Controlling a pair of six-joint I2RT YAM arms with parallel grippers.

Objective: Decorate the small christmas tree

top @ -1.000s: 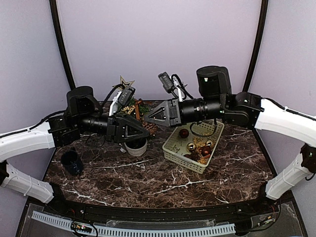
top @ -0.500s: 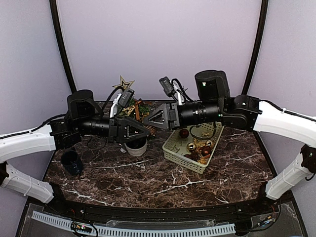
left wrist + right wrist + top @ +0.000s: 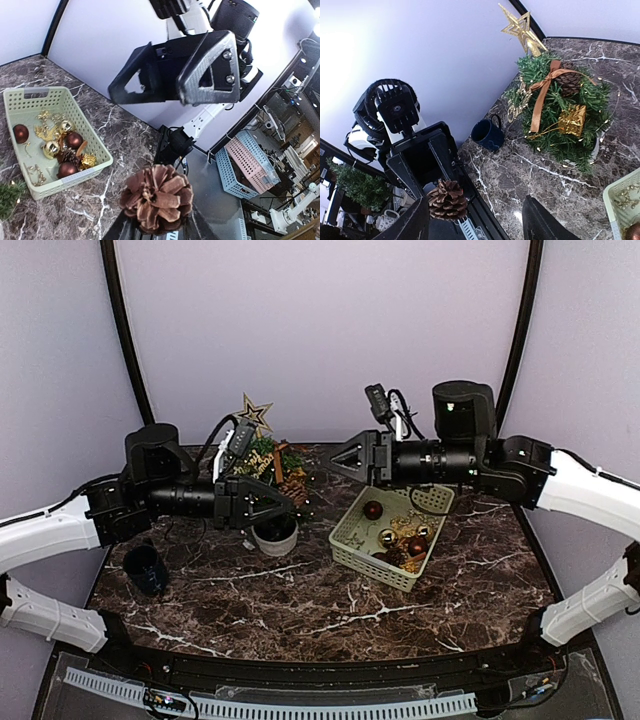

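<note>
The small christmas tree (image 3: 270,455) stands in its white pot (image 3: 275,537) on the dark marble table (image 3: 300,610), towards the back edge. A gold star (image 3: 522,27) tops it. An orange-brown ribbon bow (image 3: 545,87) and a small gold gift box (image 3: 572,120) hang among the green branches.

Just in front of the tree, above the pot, the left gripper (image 3: 290,507) pinches a brown pine cone (image 3: 157,197) between its fingers. The cone sits at the fingertips, which point across towards the tree's right.

To the right of the tree and raised off the table, the right gripper (image 3: 340,460) points back at the tree. Its fingers (image 3: 540,222) are spread wide with nothing between them, and it is clear of the branches.

Lower on the tree's right, a pale green basket (image 3: 345,540) holds red and gold baubles. To the tree's left and nearer the arm bases sits a dark blue mug (image 3: 145,568), well apart from the pot.
</note>
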